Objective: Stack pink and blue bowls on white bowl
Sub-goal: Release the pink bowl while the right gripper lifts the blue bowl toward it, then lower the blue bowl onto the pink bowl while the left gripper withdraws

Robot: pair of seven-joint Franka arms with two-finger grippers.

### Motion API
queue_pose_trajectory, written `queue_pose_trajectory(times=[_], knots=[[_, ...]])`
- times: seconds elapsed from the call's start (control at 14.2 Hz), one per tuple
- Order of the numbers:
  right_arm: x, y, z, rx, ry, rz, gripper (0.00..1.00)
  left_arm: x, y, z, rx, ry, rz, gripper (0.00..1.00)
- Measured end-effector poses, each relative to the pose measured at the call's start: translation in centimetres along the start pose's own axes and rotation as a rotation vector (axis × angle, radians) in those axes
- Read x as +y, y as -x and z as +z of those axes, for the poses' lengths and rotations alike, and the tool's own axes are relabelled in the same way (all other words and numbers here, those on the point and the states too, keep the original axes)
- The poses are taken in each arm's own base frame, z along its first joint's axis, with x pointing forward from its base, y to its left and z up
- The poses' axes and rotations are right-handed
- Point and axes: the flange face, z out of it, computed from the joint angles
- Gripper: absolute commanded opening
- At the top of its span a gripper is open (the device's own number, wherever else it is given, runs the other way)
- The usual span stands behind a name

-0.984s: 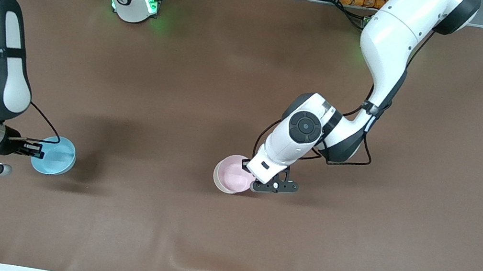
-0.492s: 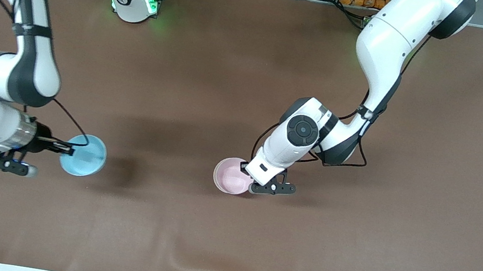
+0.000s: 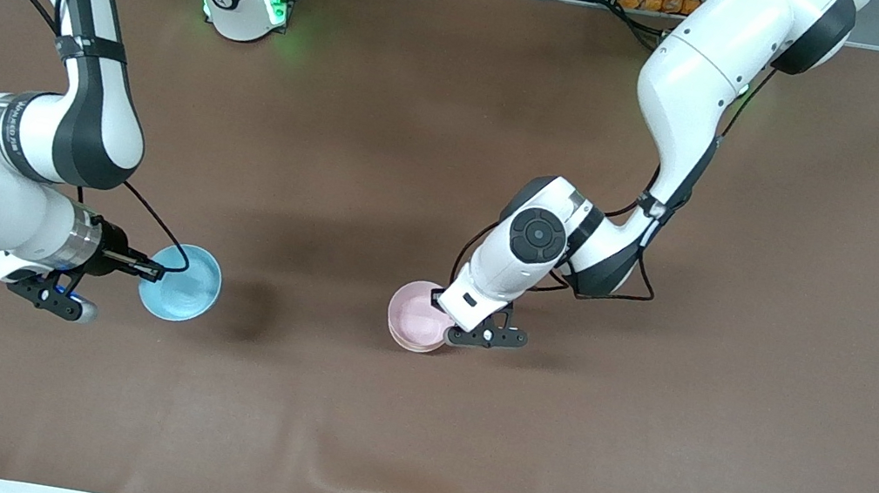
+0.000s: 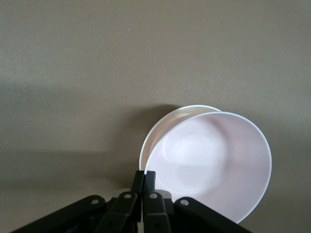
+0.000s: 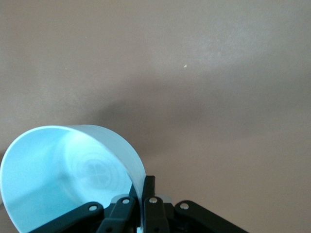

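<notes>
Pink bowl [image 4: 214, 167] rim pinched in left claw [image 4: 144, 175], over white bowl [image 4: 160, 128].

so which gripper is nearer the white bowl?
Left. The left gripper grips the pink bowl's rim right over the white bowl. The right gripper holds the blue bowl toward the right arm's end of the table.

Both arms hold above the table — left gripper [image 3: 452, 325] and right gripper [image 3: 152, 269] each with jaws clamped.
</notes>
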Motion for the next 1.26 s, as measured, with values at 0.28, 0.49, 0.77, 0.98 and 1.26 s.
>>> queue_pose_trajectory(times=[0.28,0.49,0.77,0.98,1.26], knots=[[-2.5,1.2,0.7,-0.033,-0.042,0.083,0.00,0.0,-0.1,0.1,0.002,0.001,-0.001,1.00],[-6.3,3.1,1.4,-0.032,-0.042,0.147,0.00,0.1,-0.8,-0.7,0.019,0.013,-0.005,1.00],[-12.0,6.0,2.6,-0.004,-0.052,0.228,0.00,-1.0,-3.1,-3.4,0.072,-0.003,0.008,1.00],[-15.2,7.7,4.0,0.010,-0.060,0.274,0.00,-4.1,-6.1,-7.2,0.104,-0.074,0.030,1.00],[-19.8,10.4,6.7,0.045,-0.091,0.315,0.00,-9.9,-10.0,-12.0,0.075,-0.140,0.088,1.00]])
